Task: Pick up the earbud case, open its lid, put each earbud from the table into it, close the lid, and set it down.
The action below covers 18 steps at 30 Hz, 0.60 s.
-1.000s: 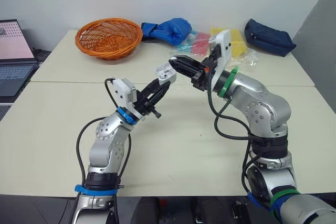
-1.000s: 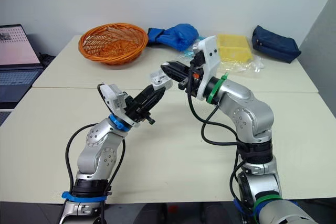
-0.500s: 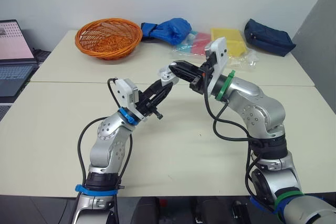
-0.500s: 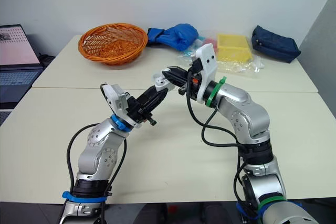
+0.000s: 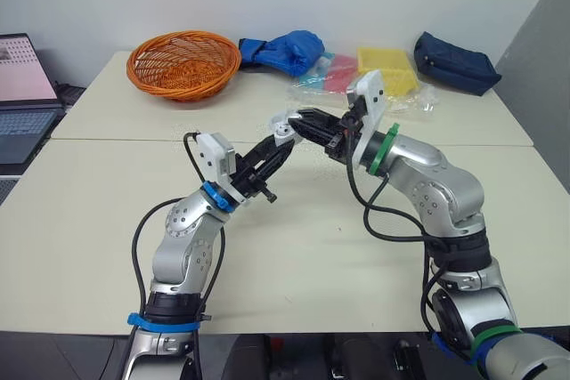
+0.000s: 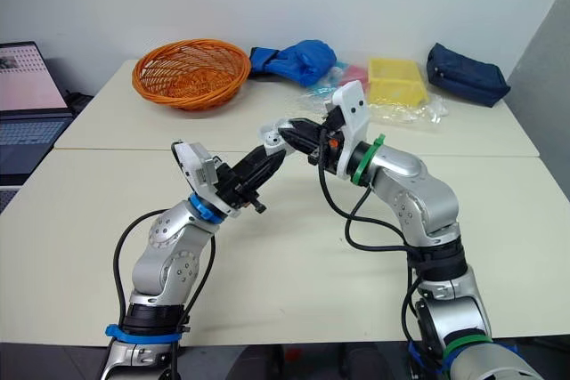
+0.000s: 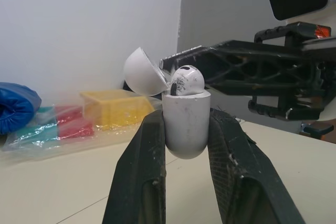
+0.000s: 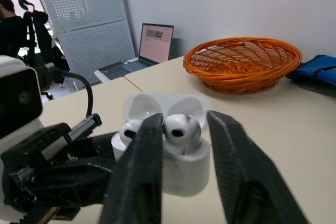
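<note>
Earbud case (image 7: 186,127), lid (image 7: 143,72) open, pinched in left jaws above table (image 5: 294,246); right jaws straddle earbud (image 7: 186,80), grip unclear

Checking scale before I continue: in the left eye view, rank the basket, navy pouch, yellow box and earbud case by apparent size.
1. orange basket
2. navy pouch
3. yellow box, slightly smaller
4. earbud case, smallest despite being nearest the camera
</note>
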Available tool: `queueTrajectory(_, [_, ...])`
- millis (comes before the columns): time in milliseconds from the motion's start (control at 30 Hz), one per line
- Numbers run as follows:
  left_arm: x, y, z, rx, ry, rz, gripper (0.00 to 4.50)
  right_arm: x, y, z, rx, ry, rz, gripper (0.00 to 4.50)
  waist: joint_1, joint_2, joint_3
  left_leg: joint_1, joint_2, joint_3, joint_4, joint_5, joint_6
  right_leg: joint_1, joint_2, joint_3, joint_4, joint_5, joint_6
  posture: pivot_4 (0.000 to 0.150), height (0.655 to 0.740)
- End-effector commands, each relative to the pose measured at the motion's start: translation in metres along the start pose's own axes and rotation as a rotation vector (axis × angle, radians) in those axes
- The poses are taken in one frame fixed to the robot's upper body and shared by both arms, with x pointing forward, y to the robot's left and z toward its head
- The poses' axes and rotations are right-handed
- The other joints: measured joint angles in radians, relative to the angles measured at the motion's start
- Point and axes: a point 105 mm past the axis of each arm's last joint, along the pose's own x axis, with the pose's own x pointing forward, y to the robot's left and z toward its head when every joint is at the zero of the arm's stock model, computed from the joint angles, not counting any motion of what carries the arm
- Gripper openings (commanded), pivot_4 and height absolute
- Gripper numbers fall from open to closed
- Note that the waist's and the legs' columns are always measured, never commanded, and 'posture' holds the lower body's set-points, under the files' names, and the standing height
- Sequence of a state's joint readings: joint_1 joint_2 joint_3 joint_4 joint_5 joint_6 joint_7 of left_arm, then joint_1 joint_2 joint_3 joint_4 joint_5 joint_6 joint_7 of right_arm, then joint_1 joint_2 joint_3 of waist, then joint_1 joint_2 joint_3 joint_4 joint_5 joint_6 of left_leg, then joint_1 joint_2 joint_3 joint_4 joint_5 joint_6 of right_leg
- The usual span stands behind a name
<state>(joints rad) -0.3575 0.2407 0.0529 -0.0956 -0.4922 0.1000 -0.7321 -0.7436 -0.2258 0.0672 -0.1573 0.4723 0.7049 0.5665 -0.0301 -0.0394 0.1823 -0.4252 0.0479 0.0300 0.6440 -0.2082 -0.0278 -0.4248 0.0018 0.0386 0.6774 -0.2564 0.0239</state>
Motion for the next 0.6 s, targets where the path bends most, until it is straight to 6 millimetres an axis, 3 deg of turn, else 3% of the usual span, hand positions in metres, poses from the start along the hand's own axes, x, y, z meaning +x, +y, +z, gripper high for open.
queueTrajectory(33, [0.006, -0.007, 0.020, 0.041, -0.068, -0.041, 0.73, 0.000, 0.005, 0.012, -0.019, -0.041, 0.024, 2.90, 0.000, 0.000, 0.000, 0.000, 0.000, 0.000, 0.000, 0.000, 0.000, 0.000, 0.000, 0.000, 0.000, 0.000, 0.000, 0.150, 0.7400])
queueTrajectory(67, [0.006, -0.007, 0.020, 0.041, -0.067, -0.041, 0.73, -0.001, 0.004, 0.014, -0.011, -0.051, 0.019, 3.21, 0.000, 0.000, 0.000, 0.000, 0.000, 0.000, 0.000, 0.000, 0.000, 0.000, 0.000, 0.000, 0.000, 0.000, 0.000, 0.150, 0.7400])
queueTrajectory(300, [0.005, -0.007, 0.018, 0.042, -0.060, -0.043, 0.73, -0.023, 0.002, 0.059, 0.221, -0.197, 0.156, 3.21, 0.001, 0.000, 0.000, 0.000, 0.000, 0.000, 0.000, 0.000, 0.000, 0.000, 0.000, 0.000, 0.000, 0.000, 0.000, 0.150, 0.7400])
queueTrajectory(367, [0.004, -0.008, 0.017, 0.038, -0.051, -0.054, 0.73, -0.026, -0.012, 0.062, 0.245, -0.161, 0.136, 3.21, 0.000, 0.000, 0.000, 0.000, 0.000, 0.000, 0.000, 0.000, 0.000, 0.000, -0.001, 0.000, 0.000, 0.000, 0.000, 0.150, 0.7400])
queueTrajectory(467, [0.004, -0.013, 0.014, 0.022, -0.033, -0.096, 0.73, -0.025, -0.033, 0.059, 0.261, -0.106, 0.068, 3.21, -0.001, 0.000, 0.000, 0.001, 0.000, 0.000, 0.000, 0.000, 0.000, 0.001, -0.001, 0.000, 0.000, 0.000, 0.000, 0.150, 0.7400])
queueTrajectory(600, [0.005, -0.022, 0.010, 0.020, 0.007, -0.199, 0.73, -0.022, -0.066, 0.021, 0.162, 0.129, -0.041, 2.32, -0.002, 0.000, 0.000, 0.001, 0.000, 0.001, 0.000, 0.000, 0.000, 0.001, 0.000, 0.000, 0.000, 0.000, 0.000, 0.150, 0.7400])
